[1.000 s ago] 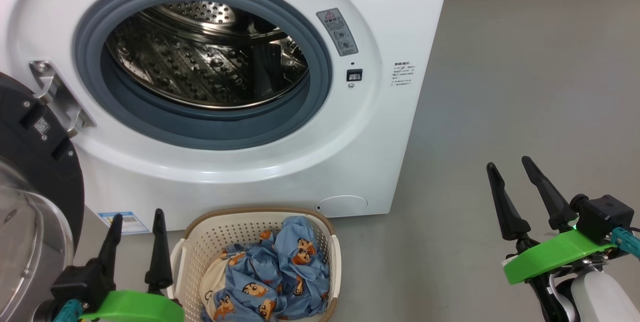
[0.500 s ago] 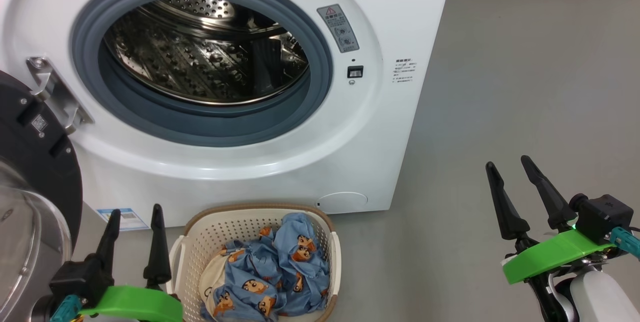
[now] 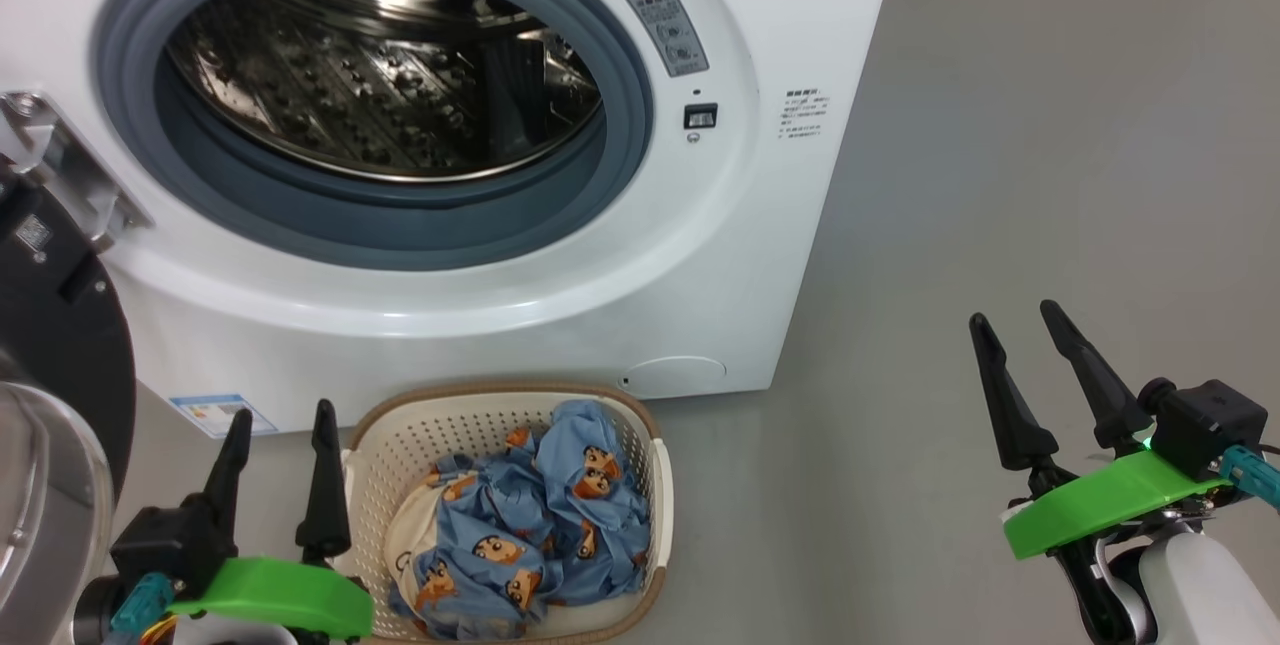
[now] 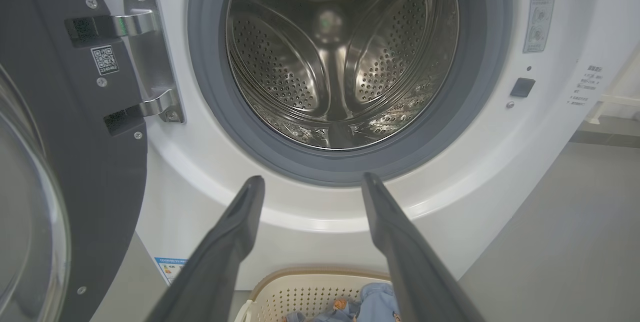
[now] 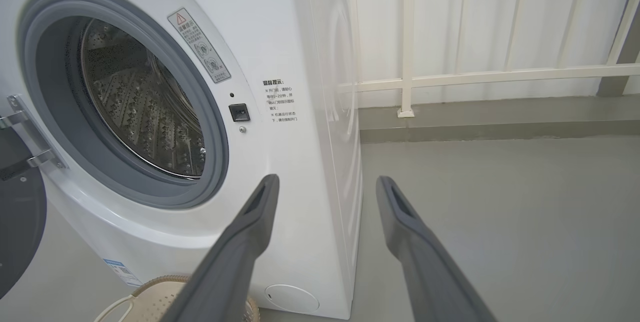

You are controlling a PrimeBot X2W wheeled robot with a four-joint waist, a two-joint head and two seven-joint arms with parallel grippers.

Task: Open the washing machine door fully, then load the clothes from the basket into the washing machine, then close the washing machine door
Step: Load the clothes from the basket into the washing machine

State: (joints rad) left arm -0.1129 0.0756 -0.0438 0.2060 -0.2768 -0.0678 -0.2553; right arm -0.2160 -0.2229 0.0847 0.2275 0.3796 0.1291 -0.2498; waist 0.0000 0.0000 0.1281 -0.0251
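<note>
The white washing machine (image 3: 760,45) (image 4: 550,127) (image 5: 310,37) stands open, its steel drum (image 3: 380,85) (image 4: 340,62) bare inside. Its black-rimmed door (image 3: 60,345) (image 4: 100,172) (image 5: 17,222) hangs swung out at the left on a metal hinge (image 4: 150,57). In front sits the cream basket (image 3: 420,440) (image 4: 300,297) (image 5: 150,302), holding the light blue clothes (image 3: 540,525) (image 4: 375,302) over a cream cloth (image 3: 405,535). My left gripper (image 3: 282,415) (image 4: 312,182) is open just left of the basket. Well to the right, over bare floor, my right gripper (image 3: 1012,317) (image 5: 325,182) is open too.
Grey floor (image 3: 1050,175) stretches to the right of the machine. A white railing (image 5: 475,75) on a low kerb runs behind it. A blue label (image 3: 210,415) marks the machine's lower left corner.
The whole head view has shifted, so the machine and basket sit higher and further left in it. Both grippers stay open, holding nothing.
</note>
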